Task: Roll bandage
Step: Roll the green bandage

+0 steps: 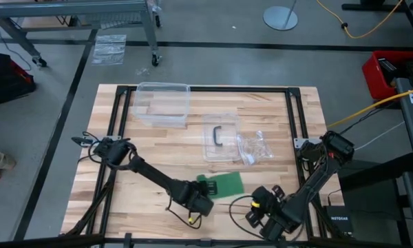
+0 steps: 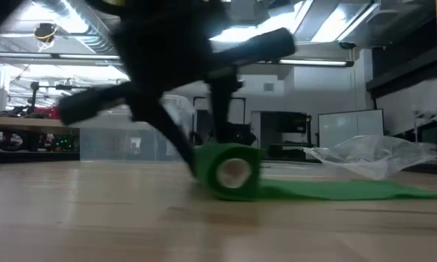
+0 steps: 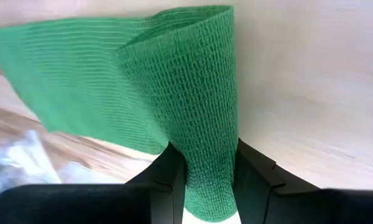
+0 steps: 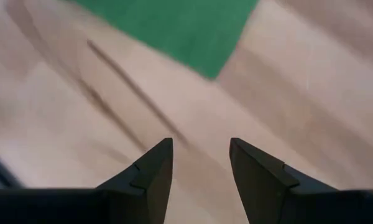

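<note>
Butcher-block wood makes up the table (image 1: 158,151), ringed by a dark metal frame. On its far half sit a clear plastic bin (image 1: 163,103), a clear lid with a dark handle (image 1: 219,136), and a crumpled clear plastic bag (image 1: 255,147) just beside that lid.

From above, the left arm reaches across the near half of the table, and the left gripper (image 1: 205,191) sits at the left end of the bandage (image 1: 221,184), which reads there only as a flat bright green patch near the table's front middle. The low view adds what the overhead one hides: that end is wound into a compact roll (image 2: 231,172) lying on its side with a pale hollow core facing the camera, and a flat tail (image 2: 342,191) runs from it along the wood toward the plastic bag. The left wrist view shows the grip itself: both dark fingers (image 3: 166,180) press on the green cloth from either side, part-way closed and clamped on the roll, with the loose band fanning away beyond them.

The right gripper (image 1: 262,205) is moving near the front edge, right of the bandage. Its wrist view shows the fingers (image 4: 150,171) standing apart with nothing between them, bare wood below and a corner of green strip further off.
</note>
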### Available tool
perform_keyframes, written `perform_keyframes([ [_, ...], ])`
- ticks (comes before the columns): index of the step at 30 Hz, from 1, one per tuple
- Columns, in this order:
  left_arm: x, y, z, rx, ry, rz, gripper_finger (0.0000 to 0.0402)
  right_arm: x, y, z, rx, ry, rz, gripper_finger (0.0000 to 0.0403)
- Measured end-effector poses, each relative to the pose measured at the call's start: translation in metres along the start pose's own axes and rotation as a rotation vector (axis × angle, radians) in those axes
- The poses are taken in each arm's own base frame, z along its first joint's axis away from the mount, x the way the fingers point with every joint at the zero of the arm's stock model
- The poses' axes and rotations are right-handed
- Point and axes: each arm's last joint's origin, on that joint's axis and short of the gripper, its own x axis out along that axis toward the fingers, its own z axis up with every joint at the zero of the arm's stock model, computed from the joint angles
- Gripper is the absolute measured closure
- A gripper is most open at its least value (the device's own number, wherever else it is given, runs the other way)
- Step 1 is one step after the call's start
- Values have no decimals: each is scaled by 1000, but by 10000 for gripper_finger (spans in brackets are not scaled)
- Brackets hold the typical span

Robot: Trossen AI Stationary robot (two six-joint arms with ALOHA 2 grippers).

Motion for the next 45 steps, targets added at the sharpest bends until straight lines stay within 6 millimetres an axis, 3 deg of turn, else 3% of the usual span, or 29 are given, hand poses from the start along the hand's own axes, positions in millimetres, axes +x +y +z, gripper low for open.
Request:
perform_keyframes([
  [7, -13, -24, 13, -66, 57, -75, 317, 33, 2, 44, -113, -42, -25, 237],
  [17, -27, -49, 28, -123, 103, -133, 317, 72, 12, 115, -281, -132, 95, 237],
  [21, -31, -57, 33, -154, 119, -137, 317, 85, 15, 135, -328, -111, 151, 237],
  [30, -38, -71, 43, -259, 141, -126, 315, 124, 28, 142, -440, -75, 259, 237],
  [45, -38, -70, 45, -305, 185, -28, 306, 135, 12, 145, -484, -33, 96, 237],
])
